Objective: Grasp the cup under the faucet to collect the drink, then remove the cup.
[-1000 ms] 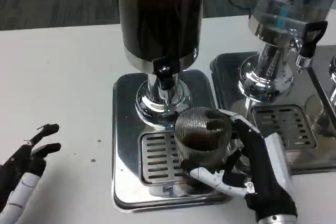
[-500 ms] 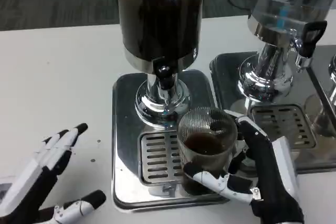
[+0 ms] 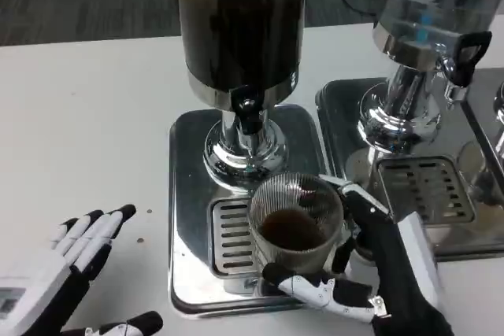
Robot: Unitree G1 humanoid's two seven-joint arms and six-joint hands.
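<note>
The robot's right hand [image 3: 370, 273] wraps its fingers around a ribbed glass cup [image 3: 298, 214] holding dark liquid, above the steel tray [image 3: 185, 218] below the dark dispenser's faucet [image 3: 246, 112]. The left hand [image 3: 63, 269] hovers empty over the white table [image 3: 87, 116], fingers apart.

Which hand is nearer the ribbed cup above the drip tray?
Right. The right hand grips the cup; the left hand is held open above the table, well off to its left.
</note>
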